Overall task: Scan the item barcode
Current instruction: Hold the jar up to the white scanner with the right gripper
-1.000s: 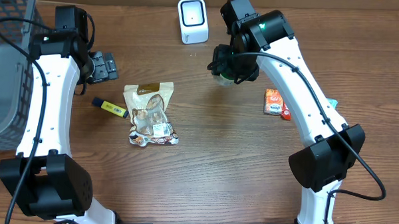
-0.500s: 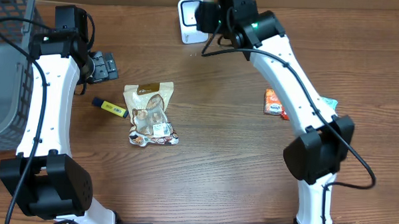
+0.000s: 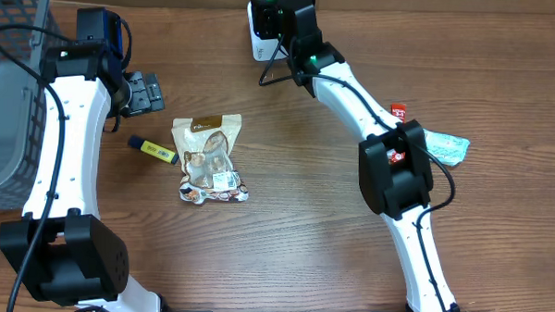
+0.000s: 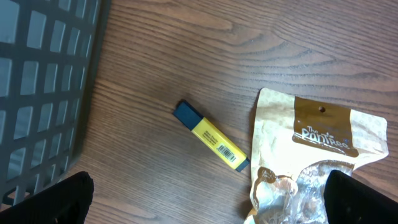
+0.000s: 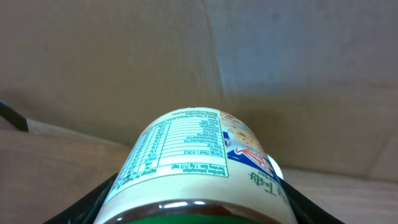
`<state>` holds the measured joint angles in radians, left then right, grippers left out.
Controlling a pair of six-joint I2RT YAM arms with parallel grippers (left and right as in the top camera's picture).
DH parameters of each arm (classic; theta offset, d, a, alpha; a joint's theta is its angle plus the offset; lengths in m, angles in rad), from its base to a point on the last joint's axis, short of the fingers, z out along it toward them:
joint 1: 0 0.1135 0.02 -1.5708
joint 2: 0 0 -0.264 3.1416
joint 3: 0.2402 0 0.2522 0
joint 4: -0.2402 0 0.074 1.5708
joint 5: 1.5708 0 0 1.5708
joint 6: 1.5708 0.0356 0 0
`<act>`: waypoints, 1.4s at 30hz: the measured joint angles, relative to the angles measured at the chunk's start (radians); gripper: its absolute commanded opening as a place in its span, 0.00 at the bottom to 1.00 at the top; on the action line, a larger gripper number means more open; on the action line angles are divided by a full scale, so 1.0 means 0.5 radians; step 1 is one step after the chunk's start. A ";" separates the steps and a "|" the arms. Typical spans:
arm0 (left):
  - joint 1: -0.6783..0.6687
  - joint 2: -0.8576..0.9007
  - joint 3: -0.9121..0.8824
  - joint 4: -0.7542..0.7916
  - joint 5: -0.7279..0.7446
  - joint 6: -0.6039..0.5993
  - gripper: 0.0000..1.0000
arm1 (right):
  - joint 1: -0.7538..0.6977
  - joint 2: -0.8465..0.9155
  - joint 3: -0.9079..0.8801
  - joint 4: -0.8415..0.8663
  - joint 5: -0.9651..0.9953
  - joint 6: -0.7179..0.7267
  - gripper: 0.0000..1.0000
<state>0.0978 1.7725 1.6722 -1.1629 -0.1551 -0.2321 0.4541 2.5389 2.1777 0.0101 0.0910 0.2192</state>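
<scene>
The item is a jar (image 5: 186,155) with a cream label, a nutrition table and a green lid. It fills the lower half of the right wrist view, and my right gripper (image 5: 199,210) is shut on it, one black finger on each side. From overhead, the right gripper (image 3: 284,17) hangs at the back of the table, right against the white barcode scanner (image 3: 259,44), and hides part of the jar. My left gripper (image 3: 146,91) stands open and empty at the left. In the left wrist view the left gripper (image 4: 211,211) hovers over the table.
A snack pouch (image 3: 208,158) and a yellow highlighter (image 3: 153,149) lie left of centre, below the left gripper. A grey basket (image 3: 7,91) fills the far left edge. At the right, a red packet (image 3: 398,111) and a teal packet (image 3: 444,145) sit beside the right arm.
The right arm has swung from the middle of the table up and to the left, carrying the jar to the scanner. The left arm has not moved.
</scene>
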 measured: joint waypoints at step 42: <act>0.000 0.000 0.000 0.005 0.000 0.000 1.00 | -0.038 -0.111 -0.022 -0.126 0.164 -0.021 0.38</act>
<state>0.0978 1.7725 1.6722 -1.1606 -0.1551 -0.2321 0.4351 2.4832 2.1666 -0.0528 0.1730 0.2085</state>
